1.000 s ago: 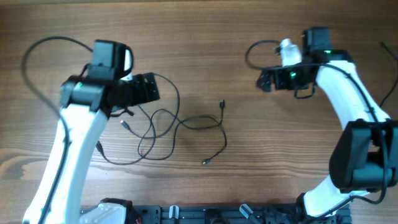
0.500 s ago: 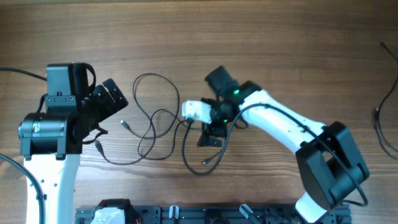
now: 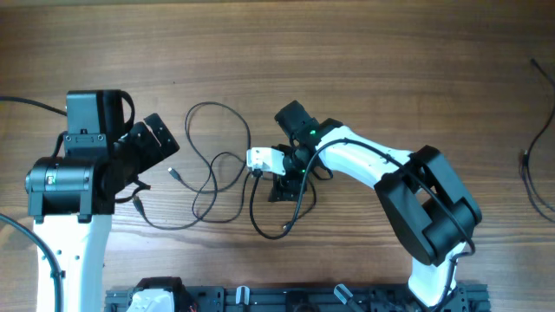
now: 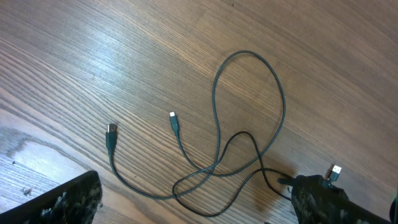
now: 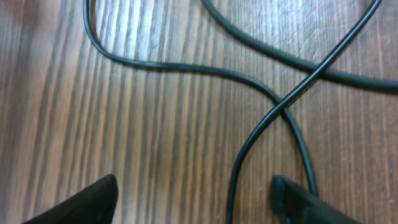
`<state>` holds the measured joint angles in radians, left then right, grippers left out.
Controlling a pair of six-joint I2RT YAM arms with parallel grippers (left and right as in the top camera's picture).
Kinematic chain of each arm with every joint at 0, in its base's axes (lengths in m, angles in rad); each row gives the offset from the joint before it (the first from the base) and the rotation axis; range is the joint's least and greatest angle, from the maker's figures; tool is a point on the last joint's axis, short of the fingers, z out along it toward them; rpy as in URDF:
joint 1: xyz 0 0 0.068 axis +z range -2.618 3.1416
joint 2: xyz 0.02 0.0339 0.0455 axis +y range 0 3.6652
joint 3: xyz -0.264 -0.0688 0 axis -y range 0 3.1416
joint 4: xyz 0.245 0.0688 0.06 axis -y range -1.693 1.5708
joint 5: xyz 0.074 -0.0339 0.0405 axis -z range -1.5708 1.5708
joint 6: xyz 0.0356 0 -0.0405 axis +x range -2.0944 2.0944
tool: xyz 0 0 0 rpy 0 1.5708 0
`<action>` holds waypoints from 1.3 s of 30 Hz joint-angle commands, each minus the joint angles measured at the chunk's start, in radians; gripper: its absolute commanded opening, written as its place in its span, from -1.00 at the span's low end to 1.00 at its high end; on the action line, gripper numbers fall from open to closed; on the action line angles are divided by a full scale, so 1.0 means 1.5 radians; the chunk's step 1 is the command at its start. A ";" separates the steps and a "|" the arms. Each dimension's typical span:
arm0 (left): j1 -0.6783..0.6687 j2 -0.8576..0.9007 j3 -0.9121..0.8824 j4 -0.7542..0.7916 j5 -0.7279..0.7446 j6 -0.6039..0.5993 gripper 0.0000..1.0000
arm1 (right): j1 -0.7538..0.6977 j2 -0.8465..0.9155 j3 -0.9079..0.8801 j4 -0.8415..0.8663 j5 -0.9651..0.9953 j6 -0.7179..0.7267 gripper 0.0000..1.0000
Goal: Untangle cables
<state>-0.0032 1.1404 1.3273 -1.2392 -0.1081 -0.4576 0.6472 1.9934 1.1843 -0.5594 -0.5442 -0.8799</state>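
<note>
Overhead gives you the whole layout. The cables (image 3: 217, 173) sprawl over the middle of the wooden table (image 3: 364, 52), with a rounded loop at their 12 o'clock end. Below it is a looser knot of crossings, and one strand curls off toward 5 o'clock. The left gripper (image 3: 163, 141) sits at the 9 o'clock side of the tangle, apart from it. The right gripper (image 3: 282, 184) is down on the 3 o'clock side, directly over the strands, but from this height you cannot read its jaws.

The wrist views fill that in. In the left wrist view, the left gripper (image 4: 196, 186) is spread wide, its rough matte-black fingers (image 4: 68, 199) filling the lower corners with nothing between them but wood and cord. This view also shows the small silvery plug tips (image 4: 173, 116) that overhead barely resolves. The cords look thin, round and dark, lying flat in smooth curves.

The right wrist view is close enough to show fine, straight wood grain and a slight gloss on the cables (image 5: 186, 67). Two strands cross in an X toward 3 o'clock. The right gripper (image 5: 193, 193) is parted too, and one strand runs down between its fingers (image 5: 93, 200). A second strand ends at the other finger's tip at 5 o'clock; you cannot tell whether they touch.
</note>
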 commanded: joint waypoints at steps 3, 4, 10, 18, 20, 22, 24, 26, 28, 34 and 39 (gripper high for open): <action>0.004 -0.001 0.008 -0.002 -0.008 0.006 1.00 | 0.002 0.053 -0.013 -0.008 0.054 0.027 0.10; 0.004 -0.001 0.008 -0.003 -0.008 0.006 0.99 | 0.001 0.053 -0.013 -0.008 0.056 0.030 0.09; 0.004 -0.001 0.008 -0.002 0.000 0.026 0.99 | 0.000 0.046 -0.008 0.028 0.142 0.146 0.99; 0.004 -0.001 0.008 -0.002 0.021 0.041 1.00 | -0.002 -0.017 0.000 0.000 0.259 0.062 0.99; 0.004 -0.001 0.008 -0.001 0.021 0.041 1.00 | -0.004 -0.017 0.000 -0.032 0.298 0.043 0.99; 0.004 -0.001 0.008 0.000 0.021 0.041 1.00 | -0.002 -0.018 0.000 -0.058 0.343 0.046 0.97; 0.004 -0.001 0.008 0.001 0.021 0.041 1.00 | 0.003 -0.018 0.000 -0.068 0.363 0.048 0.94; 0.004 -0.001 0.008 0.000 0.021 0.041 1.00 | 0.003 -0.018 0.000 -0.063 0.382 0.053 0.99; 0.004 -0.001 0.008 0.000 0.021 0.041 1.00 | -0.001 -0.018 0.000 -0.051 0.383 0.052 0.99; 0.004 -0.001 0.008 0.000 0.022 0.041 1.00 | 0.013 -0.031 0.001 -0.030 0.385 0.102 0.88; 0.004 -0.001 0.008 0.000 0.022 0.041 1.00 | 0.039 -0.121 0.005 -0.016 0.393 0.106 0.99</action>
<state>-0.0032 1.1404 1.3273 -1.2419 -0.0811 -0.4084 0.6941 1.9053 1.1973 -0.5972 0.0105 -0.7410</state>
